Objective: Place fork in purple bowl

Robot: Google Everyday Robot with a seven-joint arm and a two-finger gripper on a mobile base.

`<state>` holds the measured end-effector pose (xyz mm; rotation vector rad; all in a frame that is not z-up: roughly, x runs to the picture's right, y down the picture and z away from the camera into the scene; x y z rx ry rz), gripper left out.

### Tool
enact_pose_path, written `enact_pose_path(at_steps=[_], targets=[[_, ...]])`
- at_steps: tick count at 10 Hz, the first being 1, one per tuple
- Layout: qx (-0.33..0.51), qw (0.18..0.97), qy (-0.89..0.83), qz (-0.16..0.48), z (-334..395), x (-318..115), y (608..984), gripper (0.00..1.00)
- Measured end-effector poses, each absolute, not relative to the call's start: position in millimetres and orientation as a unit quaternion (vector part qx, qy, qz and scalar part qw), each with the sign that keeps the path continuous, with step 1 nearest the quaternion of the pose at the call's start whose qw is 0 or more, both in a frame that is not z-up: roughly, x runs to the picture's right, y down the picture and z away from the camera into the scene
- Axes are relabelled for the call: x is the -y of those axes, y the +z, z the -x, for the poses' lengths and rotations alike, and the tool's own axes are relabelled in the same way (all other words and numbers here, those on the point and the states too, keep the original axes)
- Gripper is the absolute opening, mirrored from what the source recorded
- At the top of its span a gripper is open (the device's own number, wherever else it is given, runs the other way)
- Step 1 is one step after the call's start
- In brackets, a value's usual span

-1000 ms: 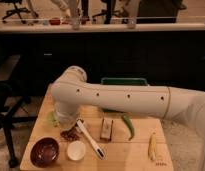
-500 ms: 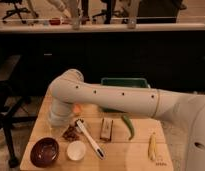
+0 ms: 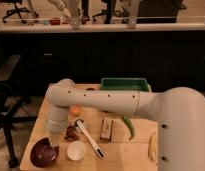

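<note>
The purple bowl [image 3: 43, 153] sits at the front left corner of the wooden table [image 3: 121, 155]. My white arm reaches in from the right, bends at the elbow and points down. The gripper [image 3: 53, 141] hangs at its end, just over the bowl's right rim. I cannot make out the fork; it may be hidden by the wrist. The thick white-handled utensil [image 3: 89, 139] lies on the table to the right of the gripper.
A small white bowl [image 3: 76, 150] stands right beside the purple bowl. Also on the table are a reddish-brown item [image 3: 72, 133], an orange object [image 3: 76, 110], a brown bar [image 3: 107, 128], a green pepper [image 3: 128, 126] and a pale yellow item [image 3: 152, 146]. A green bin [image 3: 123, 84] stands at the back.
The wrist and gripper have swung left and lower, from above the reddish-brown item to over the purple bowl's rim. Nothing on the table has moved.
</note>
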<state>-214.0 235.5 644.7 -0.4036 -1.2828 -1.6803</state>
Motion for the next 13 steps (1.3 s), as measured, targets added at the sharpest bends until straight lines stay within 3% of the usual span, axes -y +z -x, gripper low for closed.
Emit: enact_pose_path(at_steps=[4, 13], targets=[[0.533, 0.462, -0.679, 0.205, 220.1, -250.6, 656.3, 0.0], [0.496, 0.404, -0.728, 0.246, 266.1, -259.6, 642.3, 0.0]])
